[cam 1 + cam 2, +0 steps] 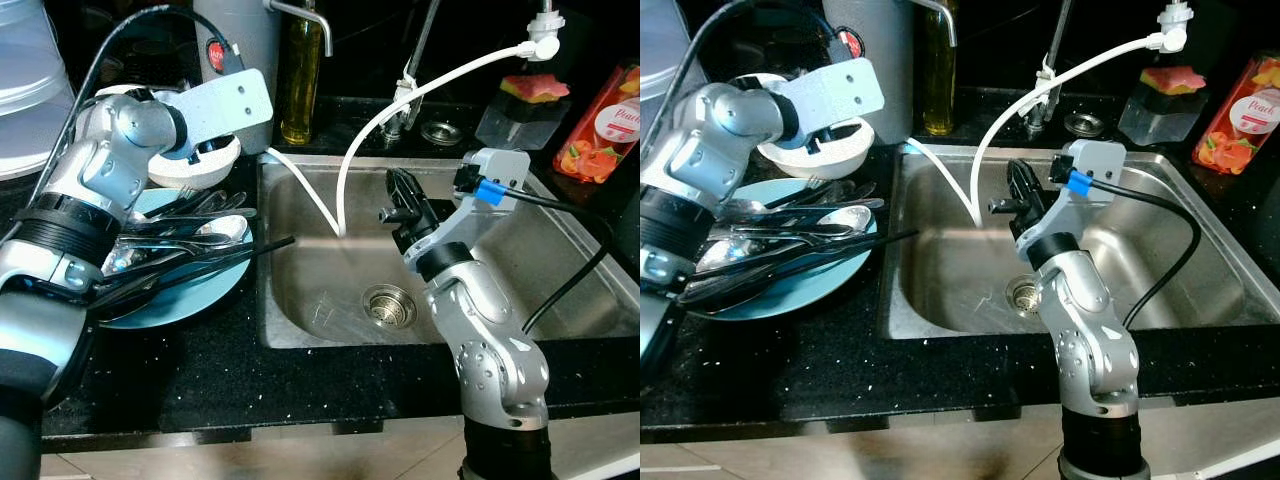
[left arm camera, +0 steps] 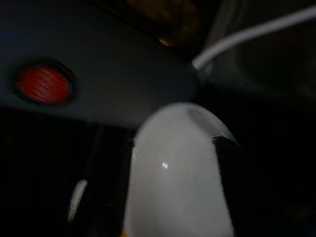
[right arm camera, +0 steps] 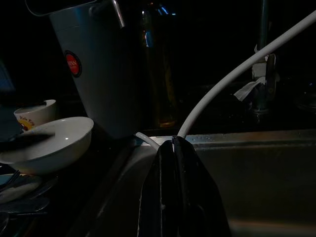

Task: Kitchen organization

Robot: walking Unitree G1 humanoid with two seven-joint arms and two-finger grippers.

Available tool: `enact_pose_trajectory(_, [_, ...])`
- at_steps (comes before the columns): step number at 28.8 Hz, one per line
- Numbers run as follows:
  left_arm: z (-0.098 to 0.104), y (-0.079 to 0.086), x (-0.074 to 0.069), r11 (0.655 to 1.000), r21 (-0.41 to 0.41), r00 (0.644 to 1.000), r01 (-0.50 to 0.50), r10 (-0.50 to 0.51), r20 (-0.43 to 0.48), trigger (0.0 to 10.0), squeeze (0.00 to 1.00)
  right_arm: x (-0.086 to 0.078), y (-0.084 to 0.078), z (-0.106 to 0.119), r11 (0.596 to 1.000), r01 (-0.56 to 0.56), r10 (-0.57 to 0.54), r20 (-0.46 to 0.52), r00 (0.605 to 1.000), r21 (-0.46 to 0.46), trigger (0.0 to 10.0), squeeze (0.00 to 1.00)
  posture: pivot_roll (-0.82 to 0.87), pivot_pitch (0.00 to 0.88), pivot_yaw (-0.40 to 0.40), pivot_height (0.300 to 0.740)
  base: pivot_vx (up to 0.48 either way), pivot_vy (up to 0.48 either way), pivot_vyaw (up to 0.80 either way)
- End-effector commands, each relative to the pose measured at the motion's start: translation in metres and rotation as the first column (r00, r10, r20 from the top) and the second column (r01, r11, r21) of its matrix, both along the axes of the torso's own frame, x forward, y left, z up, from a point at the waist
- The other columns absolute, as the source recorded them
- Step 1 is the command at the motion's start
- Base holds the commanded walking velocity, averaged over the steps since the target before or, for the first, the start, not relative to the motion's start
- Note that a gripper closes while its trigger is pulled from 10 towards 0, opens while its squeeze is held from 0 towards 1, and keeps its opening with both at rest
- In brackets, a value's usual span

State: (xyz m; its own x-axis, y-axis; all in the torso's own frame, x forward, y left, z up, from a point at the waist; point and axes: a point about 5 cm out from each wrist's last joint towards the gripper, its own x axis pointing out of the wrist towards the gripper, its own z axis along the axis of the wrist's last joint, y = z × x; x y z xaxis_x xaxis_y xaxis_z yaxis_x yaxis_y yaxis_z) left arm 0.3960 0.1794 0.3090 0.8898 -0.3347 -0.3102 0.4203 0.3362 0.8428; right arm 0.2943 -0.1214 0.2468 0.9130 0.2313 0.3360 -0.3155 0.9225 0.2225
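Left gripper [image 1: 205,152] at the far left of the dark surface [image 1: 200,370], fingers [image 2: 229,168] open, as far as the dim wrist view allows, with part of a white bowl [image 1: 825,150] between them. Bowl just beyond a blue plate [image 1: 190,295] piled with spoons and forks [image 1: 180,235]. Right gripper [image 1: 405,195] raised over the steel sink [image 1: 300,300], fingers pressed together, grasping nothing. White hose [image 1: 400,100] curving into the basin.

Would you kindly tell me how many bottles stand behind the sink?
2: an olive-oil bottle behind the sink's left corner, beside the grey kettle, and a red peach-label bottle at the far right. Others may be hidden.
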Motion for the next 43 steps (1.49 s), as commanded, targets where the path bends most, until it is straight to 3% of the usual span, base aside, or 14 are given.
enact_pose_trajectory(1, [-0.008, 0.005, 0.002, 1.000, 0.017, 0.999, -0.014, 0.015, -0.040, 10.0, 1.00, 0.001, -0.002, 0.000, 1.000, 0.006, -0.006, -0.001, 1.000, 0.009, 10.0, 0.00, 0.24, 0.026, -0.074, 0.740, 0.000, 0.000, 0.00])
enact_pose_trajectory(2, [-0.011, 0.006, 0.002, 1.000, 0.023, 0.999, -0.018, 0.019, -0.050, 10.0, 0.93, 0.001, -0.002, 0.000, 1.000, 0.007, -0.007, -0.001, 1.000, 0.009, 10.0, 0.00, 0.24, 0.026, -0.074, 0.740, 0.000, 0.000, 0.00])
enact_pose_trajectory(4, [-0.012, 0.007, 0.003, 0.999, 0.027, 0.998, -0.019, 0.021, -0.056, 10.0, 0.93, 0.001, -0.002, 0.000, 1.000, 0.007, -0.007, -0.001, 1.000, 0.009, 10.0, 0.00, 0.24, 0.026, -0.074, 0.740, 0.000, 0.000, 0.00])
enact_pose_trajectory(5, [-0.014, 0.007, 0.003, 0.999, 0.036, 0.998, -0.022, 0.024, -0.063, 10.0, 0.03, 0.001, -0.002, 0.000, 1.000, 0.007, -0.007, -0.001, 1.000, 0.009, 10.0, 0.00, 0.24, 0.026, -0.074, 0.740, 0.000, 0.000, 0.00])
enact_pose_trajectory(6, [-0.017, 0.010, 0.003, 0.998, 0.055, 0.997, -0.036, 0.039, -0.066, 10.0, 0.00, 0.000, -0.002, 0.000, 1.000, 0.007, -0.007, -0.001, 1.000, 0.010, 10.0, 0.00, 0.24, 0.028, -0.073, 0.740, 0.000, 0.000, 0.00])
enact_pose_trajectory(14, [-0.018, 0.011, 0.005, 0.997, 0.050, 0.996, -0.054, 0.057, -0.061, 10.0, 0.00, 0.000, -0.002, 0.000, 1.000, 0.006, -0.006, -0.001, 1.000, 0.011, 10.0, 0.00, 0.24, 0.029, -0.073, 0.740, 0.000, 0.000, 0.00])
enact_pose_trajectory(16, [-0.012, 0.009, 0.006, 0.998, -0.005, 0.997, -0.056, 0.056, -0.045, 10.0, 0.00, 0.000, -0.002, 0.000, 1.000, 0.007, -0.007, -0.001, 1.000, 0.011, 10.0, 0.00, 0.24, 0.028, -0.073, 0.740, 0.000, 0.000, 0.00])
enact_pose_trajectory(19, [0.013, -0.002, 0.007, 0.986, -0.166, 0.999, -0.032, 0.036, 0.022, 10.0, 0.00, 0.000, -0.002, 0.000, 1.000, 0.005, -0.005, -0.001, 1.000, 0.011, 10.0, 0.00, 0.24, 0.024, -0.073, 0.740, 0.000, 0.000, 0.00])
enact_pose_trajectory(22, [0.017, -0.011, 0.004, 0.975, -0.221, 1.000, 0.021, -0.024, -0.009, 10.0, 0.00, 0.000, -0.001, 0.000, 1.000, 0.003, -0.003, 0.001, 1.000, 0.011, 10.0, 0.00, 0.24, 0.024, -0.073, 0.740, 0.000, 0.000, 0.00])
enact_pose_trajectory(29, [0.002, -0.012, 0.005, 0.980, -0.196, 0.998, 0.023, -0.036, -0.060, 10.0, 0.00, 0.000, -0.001, 0.000, 1.000, 0.003, -0.003, 0.003, 1.000, 0.010, 10.0, 0.00, 0.24, 0.014, -0.071, 0.740, 0.000, 0.000, 0.00])
enact_pose_trajectory(32, [-0.016, -0.003, 0.009, 0.988, -0.148, 0.995, -0.053, 0.039, -0.093, 10.0, 0.00, 0.000, -0.001, 0.000, 1.000, 0.004, -0.004, 0.003, 1.000, 0.008, 10.0, 0.00, 0.23, 0.014, -0.071, 0.740, 0.000, 0.000, 0.00])
enact_pose_trajectory(43, [-0.030, 0.009, 0.011, 0.980, -0.129, 0.983, -0.153, 0.137, -0.124, 10.0, 0.00, -0.001, -0.001, 0.000, 1.000, 0.001, -0.001, 0.001, 1.000, 0.008, 10.0, 0.00, 0.23, 0.022, -0.076, 0.740, 0.000, 0.000, 0.00])
